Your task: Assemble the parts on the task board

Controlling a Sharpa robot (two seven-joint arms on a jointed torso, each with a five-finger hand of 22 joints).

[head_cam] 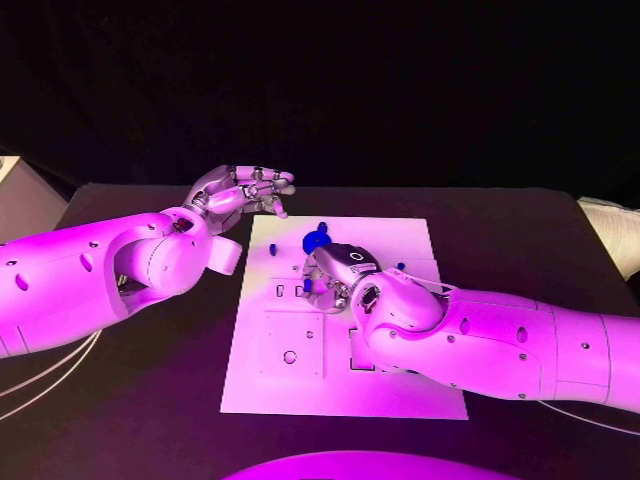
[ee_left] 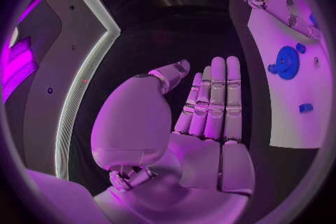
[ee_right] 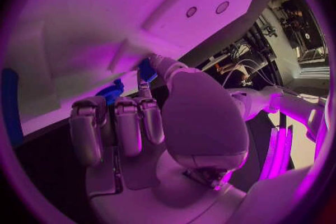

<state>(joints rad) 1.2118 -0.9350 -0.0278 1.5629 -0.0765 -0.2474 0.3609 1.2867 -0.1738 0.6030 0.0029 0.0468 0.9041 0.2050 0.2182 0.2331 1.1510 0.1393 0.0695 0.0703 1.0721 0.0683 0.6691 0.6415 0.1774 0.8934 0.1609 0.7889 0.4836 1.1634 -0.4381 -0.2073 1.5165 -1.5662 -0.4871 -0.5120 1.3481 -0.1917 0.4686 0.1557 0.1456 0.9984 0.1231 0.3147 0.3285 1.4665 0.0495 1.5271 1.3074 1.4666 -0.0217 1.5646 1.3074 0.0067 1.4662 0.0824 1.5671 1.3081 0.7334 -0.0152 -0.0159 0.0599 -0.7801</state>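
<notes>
Head view: a white task board (head_cam: 284,385) lies mid-table. The right hand (head_cam: 338,275) rests over its upper part, hiding what lies beneath; a blue gear (head_cam: 316,240) stands just beyond it. The left hand (head_cam: 245,190) hovers off the board's far left corner. Right wrist view shows fingertips pinching a small blue part (ee_right: 146,70) against the board. Left wrist view shows flat, spread fingers (ee_left: 218,98), empty.

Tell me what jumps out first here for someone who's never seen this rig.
The white task board in the middle of the black table, with the right hand down on it, fingers at a small blue part. Next, the blue gear near the board's far edge, and the left hand empty beyond the far-left corner.
</notes>
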